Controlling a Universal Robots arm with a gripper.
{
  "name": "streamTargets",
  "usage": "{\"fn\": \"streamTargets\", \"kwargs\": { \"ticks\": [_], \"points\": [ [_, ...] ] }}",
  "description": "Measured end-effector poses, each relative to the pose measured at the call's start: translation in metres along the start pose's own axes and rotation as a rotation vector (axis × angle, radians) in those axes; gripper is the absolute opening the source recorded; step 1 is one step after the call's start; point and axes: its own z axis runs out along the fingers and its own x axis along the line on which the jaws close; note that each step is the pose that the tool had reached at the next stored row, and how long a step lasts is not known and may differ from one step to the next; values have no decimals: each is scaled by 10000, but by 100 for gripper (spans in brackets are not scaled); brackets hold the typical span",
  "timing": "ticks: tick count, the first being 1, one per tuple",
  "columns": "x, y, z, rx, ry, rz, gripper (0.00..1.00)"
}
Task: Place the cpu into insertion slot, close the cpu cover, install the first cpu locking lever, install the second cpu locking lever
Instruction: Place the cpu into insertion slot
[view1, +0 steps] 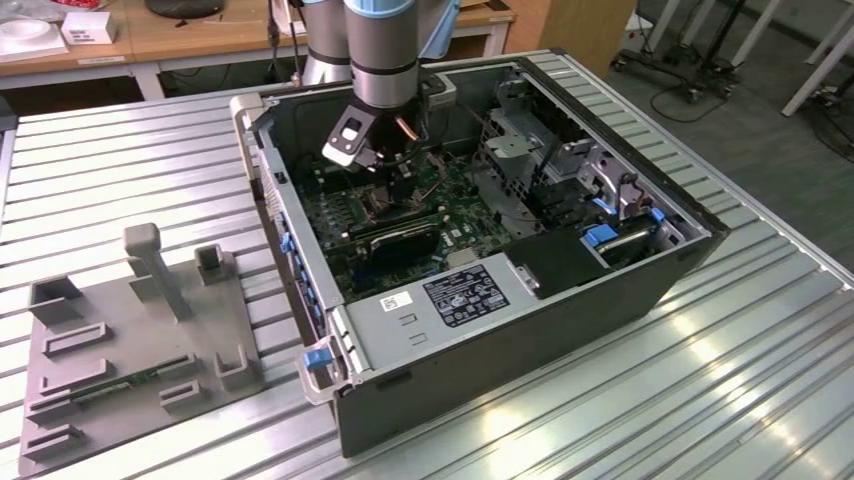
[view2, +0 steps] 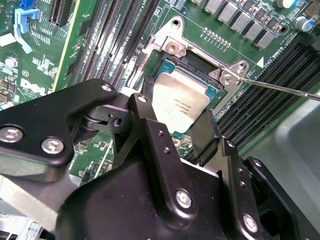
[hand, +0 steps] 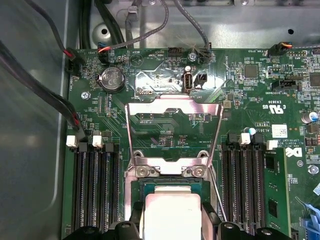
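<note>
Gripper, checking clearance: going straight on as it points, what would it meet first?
The black gripper, holding the silvery-beige square cpu, would probably first meet the square dark insertion slot; depth unclear.

cpu (view2: 179, 102) between fingers (view2: 202, 131), over insertion slot (view2: 190, 62)

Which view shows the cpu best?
The second wrist view: the cpu sits in plain sight, held by the gripper. The first wrist view crops it at the picture's edge; in the exterior view the arm hides it.
</note>
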Motion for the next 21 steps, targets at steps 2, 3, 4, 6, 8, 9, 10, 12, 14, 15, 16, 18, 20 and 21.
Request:
{"fn": "streamTargets", "kwargs": {
  "ticks": [2, 3, 4, 6, 8, 9, 10, 12, 14, 15, 16, 18, 20, 21],
  "points": [
    [1, 0, 6, -3, 5, 0, 54],
    [0, 0, 9, -3, 4, 2, 54],
    [0, -1, 9, -1, 2, 3, 54],
    [0, -1, 9, -1, 1, 4, 54],
    [2, -1, 9, -1, 1, 5, 54],
    [5, -1, 10, -2, 2, 7, 54],
    [8, -1, 10, -2, 2, 6, 54],
    [9, -1, 9, -1, 2, 3, 54],
    [11, -1, 10, -2, 3, 4, 54],
    [11, -1, 11, -2, 3, 4, 54],
    [11, -1, 13, -2, 5, 4, 54],
    [11, -2, 13, -1, 3, 4, 54],
    [12, -2, 16, -2, 6, 5, 54],
    [12, -2, 19, -4, 8, 5, 54]
  ]
}}
